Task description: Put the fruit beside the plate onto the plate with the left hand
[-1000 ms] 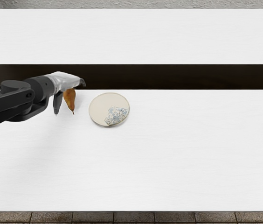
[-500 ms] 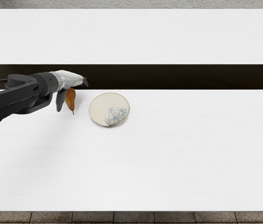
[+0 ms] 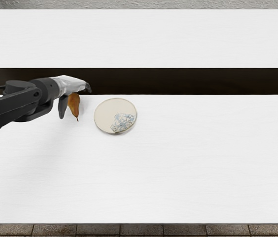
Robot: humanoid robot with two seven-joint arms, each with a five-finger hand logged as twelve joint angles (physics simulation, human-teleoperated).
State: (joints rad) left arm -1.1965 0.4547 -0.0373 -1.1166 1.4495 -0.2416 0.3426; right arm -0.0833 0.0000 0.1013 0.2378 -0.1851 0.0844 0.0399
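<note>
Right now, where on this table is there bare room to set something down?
The table is bare from the plate to its right edge, and along the whole near side. It is crowded only at the far left, where the left hand is at the brown pear beside the plate.

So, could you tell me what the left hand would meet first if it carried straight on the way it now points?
Probably nothing: the left hand points right along the far edge of the table, passing behind the plate; depth is unclear.
</note>
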